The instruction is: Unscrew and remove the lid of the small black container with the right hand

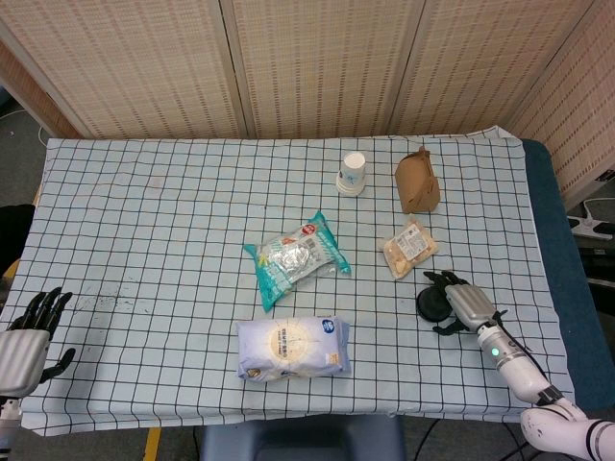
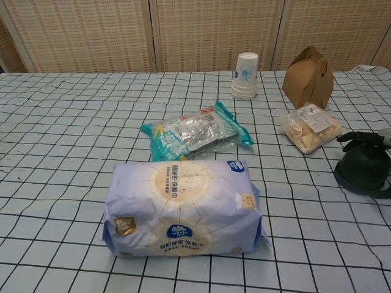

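1. Small black container, lid on, near right part of checked table, just nearer than snack packet.
2. Right hand against container's right side, fingers curled around its far side; actual grip: cannot tell.
3. Left hand at near left edge, fingers spread, empty.

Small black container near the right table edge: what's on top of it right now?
Nothing but its lid; the right robot hand reaches around the small round black container, fingers at its far side. Whether they actually grip the lid is hidden.
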Robot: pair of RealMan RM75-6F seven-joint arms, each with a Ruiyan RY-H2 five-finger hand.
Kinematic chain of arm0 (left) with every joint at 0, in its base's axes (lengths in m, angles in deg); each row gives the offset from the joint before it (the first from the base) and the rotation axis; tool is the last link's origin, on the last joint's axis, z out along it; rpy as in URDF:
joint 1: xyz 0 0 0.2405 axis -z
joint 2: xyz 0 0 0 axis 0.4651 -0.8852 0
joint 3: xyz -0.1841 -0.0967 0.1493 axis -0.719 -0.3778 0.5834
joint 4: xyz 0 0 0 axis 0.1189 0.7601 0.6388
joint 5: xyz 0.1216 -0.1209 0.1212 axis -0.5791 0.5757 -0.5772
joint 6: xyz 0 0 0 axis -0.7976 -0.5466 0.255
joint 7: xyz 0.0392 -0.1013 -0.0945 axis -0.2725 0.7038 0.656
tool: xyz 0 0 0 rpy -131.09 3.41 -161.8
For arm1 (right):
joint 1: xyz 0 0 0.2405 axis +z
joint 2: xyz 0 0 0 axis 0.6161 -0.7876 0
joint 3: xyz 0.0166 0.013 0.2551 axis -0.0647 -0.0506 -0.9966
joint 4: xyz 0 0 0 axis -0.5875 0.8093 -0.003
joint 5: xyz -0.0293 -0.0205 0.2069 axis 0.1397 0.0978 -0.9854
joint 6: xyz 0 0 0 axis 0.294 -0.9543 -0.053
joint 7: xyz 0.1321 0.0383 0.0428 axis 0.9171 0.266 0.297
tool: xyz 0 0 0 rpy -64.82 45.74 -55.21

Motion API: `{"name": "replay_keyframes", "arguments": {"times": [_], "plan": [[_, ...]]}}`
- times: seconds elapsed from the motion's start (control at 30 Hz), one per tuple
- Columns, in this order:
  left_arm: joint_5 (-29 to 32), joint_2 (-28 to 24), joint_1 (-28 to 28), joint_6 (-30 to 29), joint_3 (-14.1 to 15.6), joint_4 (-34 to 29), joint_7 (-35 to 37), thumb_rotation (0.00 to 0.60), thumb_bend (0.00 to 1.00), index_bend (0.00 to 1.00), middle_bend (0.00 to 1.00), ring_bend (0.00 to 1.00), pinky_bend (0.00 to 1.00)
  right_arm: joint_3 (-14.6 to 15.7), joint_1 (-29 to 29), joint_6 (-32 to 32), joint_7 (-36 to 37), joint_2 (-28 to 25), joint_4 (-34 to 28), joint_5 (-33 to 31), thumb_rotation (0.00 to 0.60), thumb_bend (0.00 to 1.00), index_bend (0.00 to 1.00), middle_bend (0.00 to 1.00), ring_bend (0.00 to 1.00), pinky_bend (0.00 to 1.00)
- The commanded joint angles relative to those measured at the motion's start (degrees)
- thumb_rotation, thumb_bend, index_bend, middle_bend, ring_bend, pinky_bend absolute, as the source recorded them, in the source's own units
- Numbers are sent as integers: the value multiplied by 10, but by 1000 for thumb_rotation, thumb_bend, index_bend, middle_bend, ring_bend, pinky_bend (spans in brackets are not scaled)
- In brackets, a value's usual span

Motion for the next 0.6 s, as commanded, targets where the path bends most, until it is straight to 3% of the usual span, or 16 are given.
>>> {"name": "replay_keyframes", "arguments": {"times": [0.03, 0.17, 0.4, 0.6], "plan": [[0, 0, 0, -1, 0, 0, 0, 600, 305, 40, 0, 0, 334, 0, 3, 4, -15, 10, 9, -13, 600, 77, 8, 129, 11, 178], [-1, 0, 0, -2, -1, 0, 1, 600, 304, 41, 0, 0, 334, -1, 2, -5, -29, 23, 19, -19, 600, 76, 77, 224, 112, 268], [-2, -2, -1, -4, -1, -1, 3, 600, 306, 41, 0, 0, 334, -3, -9, -39, -39, 44, 37, -16, 600, 76, 326, 452, 368, 519], [-2, -2, -2, -5, -2, -1, 5, 600, 306, 41, 0, 0, 334, -6, -15, -59, -43, 51, 42, -14, 600, 80, 433, 529, 452, 614]]}}
